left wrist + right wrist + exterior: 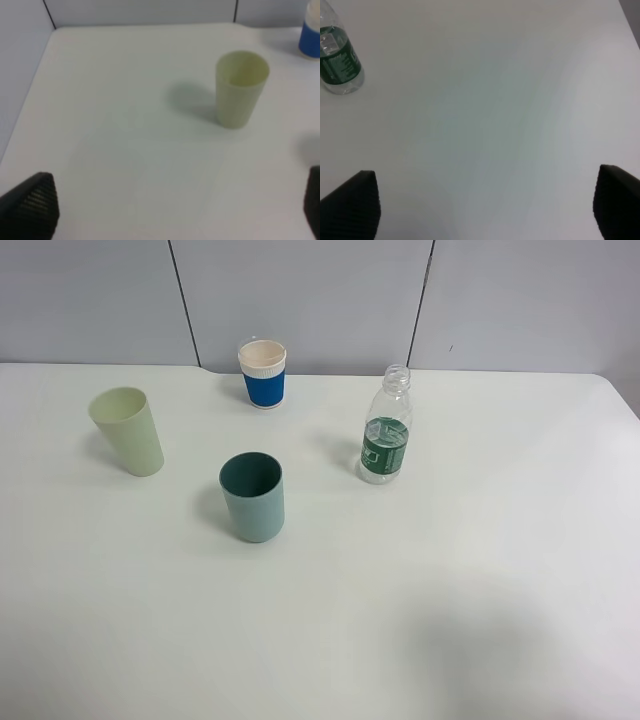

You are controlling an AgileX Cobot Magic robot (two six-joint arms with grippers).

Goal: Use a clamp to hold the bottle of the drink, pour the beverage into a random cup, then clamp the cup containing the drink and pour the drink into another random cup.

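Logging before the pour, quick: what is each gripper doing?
Left gripper: open, holding nothing.
Right gripper: open, holding nothing.

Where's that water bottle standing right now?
In the high view the water bottle stands upright right of centre on the white table, right of the teal tumbler and blue-and-cream cup.

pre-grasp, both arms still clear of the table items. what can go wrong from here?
1. The bottle is uncapped, tall and narrow; an off-centre approach by the right gripper, whose jaws are open, could tip it and spill.
2. The teal tumbler stands some way left of the bottle, so a misaimed pour lands on the table.
3. The blue-and-cream cup stands behind them and could be clipped.
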